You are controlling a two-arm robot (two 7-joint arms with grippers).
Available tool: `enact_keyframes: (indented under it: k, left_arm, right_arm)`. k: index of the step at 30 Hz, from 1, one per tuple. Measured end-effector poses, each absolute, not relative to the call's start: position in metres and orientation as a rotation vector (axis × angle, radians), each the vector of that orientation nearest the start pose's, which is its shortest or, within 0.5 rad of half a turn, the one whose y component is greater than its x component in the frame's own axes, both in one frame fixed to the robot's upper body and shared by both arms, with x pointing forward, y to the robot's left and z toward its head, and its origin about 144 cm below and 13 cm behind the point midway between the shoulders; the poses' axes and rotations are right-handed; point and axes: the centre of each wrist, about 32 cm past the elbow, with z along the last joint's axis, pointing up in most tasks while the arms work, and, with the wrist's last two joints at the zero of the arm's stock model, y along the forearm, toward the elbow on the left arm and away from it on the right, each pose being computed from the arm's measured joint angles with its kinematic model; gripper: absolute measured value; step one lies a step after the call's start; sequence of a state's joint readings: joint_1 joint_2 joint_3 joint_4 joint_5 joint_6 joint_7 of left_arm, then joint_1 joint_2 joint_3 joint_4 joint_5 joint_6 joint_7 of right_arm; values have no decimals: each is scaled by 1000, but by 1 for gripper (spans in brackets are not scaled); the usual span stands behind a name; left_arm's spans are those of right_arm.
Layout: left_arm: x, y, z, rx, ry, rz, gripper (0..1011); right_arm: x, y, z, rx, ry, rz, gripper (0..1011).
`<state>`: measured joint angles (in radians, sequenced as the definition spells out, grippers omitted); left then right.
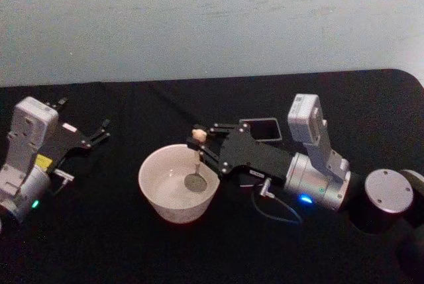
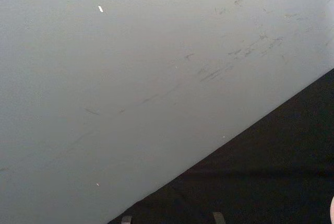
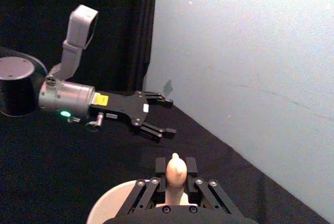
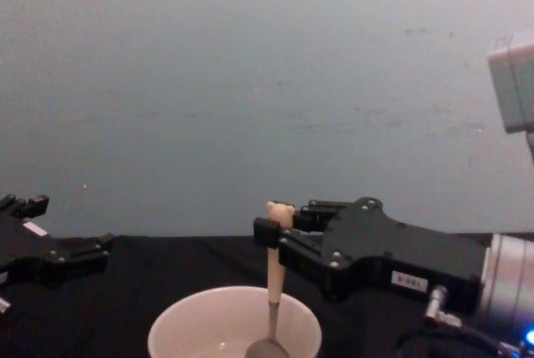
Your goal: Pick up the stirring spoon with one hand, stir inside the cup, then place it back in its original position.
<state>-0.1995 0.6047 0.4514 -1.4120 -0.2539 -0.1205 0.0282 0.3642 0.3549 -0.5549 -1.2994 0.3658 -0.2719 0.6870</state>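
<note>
The right gripper (image 1: 201,146) clasps the stirring spoon (image 4: 273,279) upright by its handle, its metal bowl down inside the cream-white cup (image 1: 165,208) at mid-desk (image 1: 99,231); the left gripper (image 1: 99,133) rests released at far left.

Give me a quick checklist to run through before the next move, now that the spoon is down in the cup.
1. Grip: the right end effector is shut on the handle of the stirring spoon, just below the bear head. Ok.
2. Spoon pose: it is upright, with its metal bowl inside the cup. Ok.
3. Bowl touching the cup's bottom: cannot tell.
4. Cup position: it stands upright on the black table, apart from the holder. Ok.
5. Return spot: the dark grey holder stands behind the right end effector with its open top showing. Ok.
6. Other arm: the left end effector is open and parked to the left, well apart from the cup. Ok.
</note>
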Motion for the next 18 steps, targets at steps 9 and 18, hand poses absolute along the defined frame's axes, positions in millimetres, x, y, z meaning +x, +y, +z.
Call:
enact_keyframes:
  k: [9, 18]
  left_arm:
    - [489, 310, 1140, 304, -285, 1248, 1001]
    - [489, 310, 1140, 304, -285, 1248, 1001]
  right_arm:
    - [514, -203, 1148, 11, -177, -424, 213]
    - [512, -192, 1148, 27, -168, -388, 213]
